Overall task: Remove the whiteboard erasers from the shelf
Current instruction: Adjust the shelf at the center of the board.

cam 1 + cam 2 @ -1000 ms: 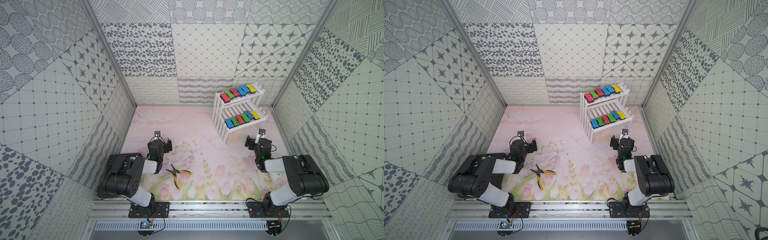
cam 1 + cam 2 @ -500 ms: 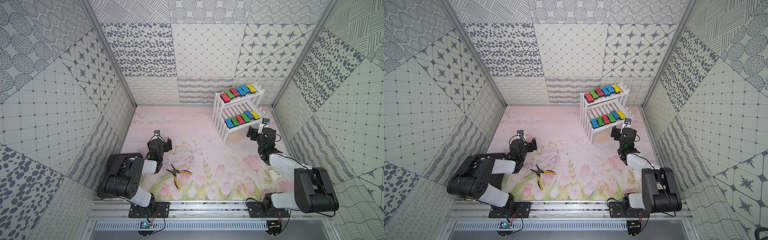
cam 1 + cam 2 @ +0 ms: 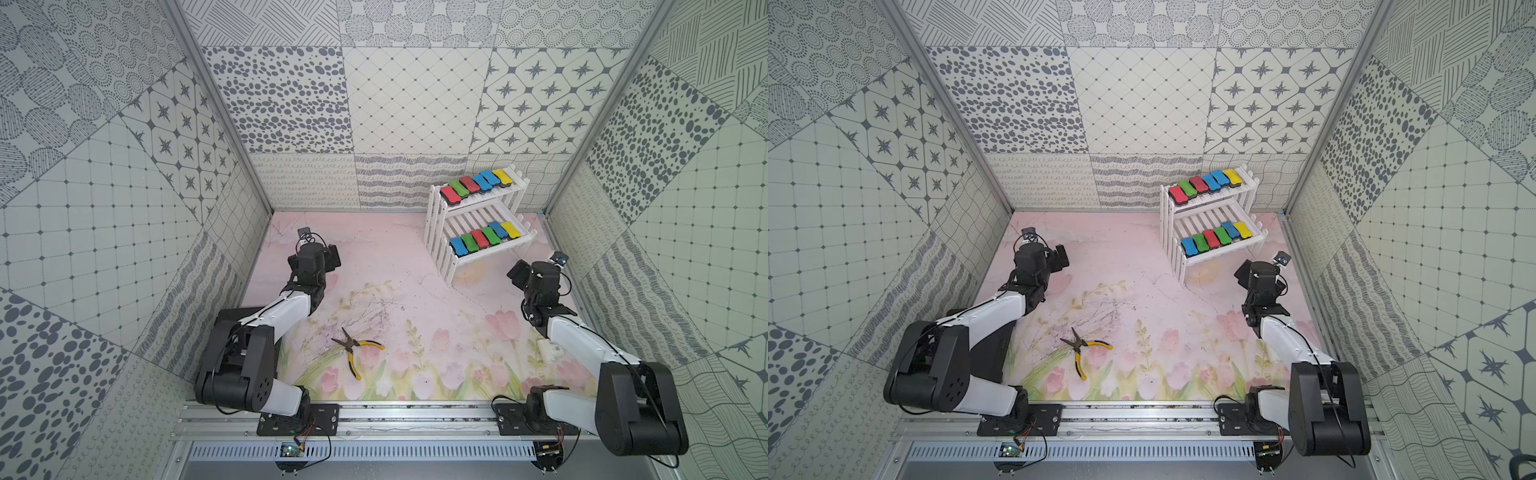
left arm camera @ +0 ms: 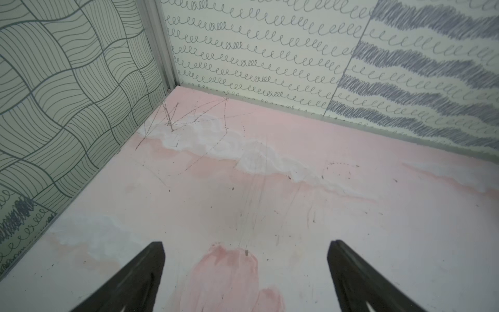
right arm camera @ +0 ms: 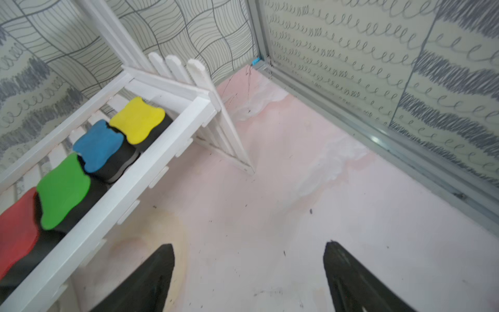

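Right claw [image 5: 248,244]: stood wide, empty, near shelf [image 5: 129,194] lower tier, probably to reach the end yellow eraser [image 5: 137,118]. Left claw [image 4: 246,242]: wide too, moving, apart from the shelf.

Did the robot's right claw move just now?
Yes. The right gripper moved away from the robot's base and toward the right wall. It is now closer to the right end of the shelf's lower tier.
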Robot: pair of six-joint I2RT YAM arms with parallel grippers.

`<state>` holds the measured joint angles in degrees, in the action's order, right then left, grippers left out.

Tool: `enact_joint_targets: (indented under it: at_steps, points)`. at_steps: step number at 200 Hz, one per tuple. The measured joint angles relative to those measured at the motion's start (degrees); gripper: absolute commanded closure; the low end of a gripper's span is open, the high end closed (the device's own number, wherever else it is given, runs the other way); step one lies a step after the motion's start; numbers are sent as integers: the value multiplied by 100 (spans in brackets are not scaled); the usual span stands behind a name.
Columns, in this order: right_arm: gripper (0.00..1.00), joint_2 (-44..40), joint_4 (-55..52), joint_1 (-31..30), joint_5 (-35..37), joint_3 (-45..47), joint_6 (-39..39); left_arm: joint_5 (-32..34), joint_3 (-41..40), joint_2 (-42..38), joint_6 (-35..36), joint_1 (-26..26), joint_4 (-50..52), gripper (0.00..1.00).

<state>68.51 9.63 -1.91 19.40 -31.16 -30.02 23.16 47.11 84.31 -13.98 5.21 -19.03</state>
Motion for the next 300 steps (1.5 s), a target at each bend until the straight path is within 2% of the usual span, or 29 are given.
enact_joint_targets:
  at_steps: [30, 58, 88, 120, 145, 187, 232, 300]
  points:
    - [3, -472, -791, -103, -468, -468, 168, 118, 807, -133, -1147, -4, 1211, 1]
    - [6, -1054, -1115, -177, -1207, -789, 367, -149, 1016, -387, -1851, -22, 1908, 1]
    - [26, -955, -1497, -494, -2068, -1421, 590, -715, 1097, -743, -2435, -35, 2437, 1]
    - [38, -319, -1947, -1357, -2352, -2175, 986, -1506, 1108, -1233, -2957, -35, 2798, 1]
    - [41, 382, -2302, -1836, -2380, -2811, 1213, -2142, 1237, -1427, -3086, -2, 3147, 1]
    - [49, 1287, -2769, -2173, -2151, -3501, 1436, -2835, 1292, -1674, -3060, 190, 3748, 1]
    - [58, 1703, -3049, -2369, -1641, -3775, 1502, -3158, 1287, -1731, -2994, 240, 4186, 1]
    - [67, 2186, -3198, -2610, -1174, -3884, 1495, -3346, 1303, -1561, -2927, 256, 4538, 1]
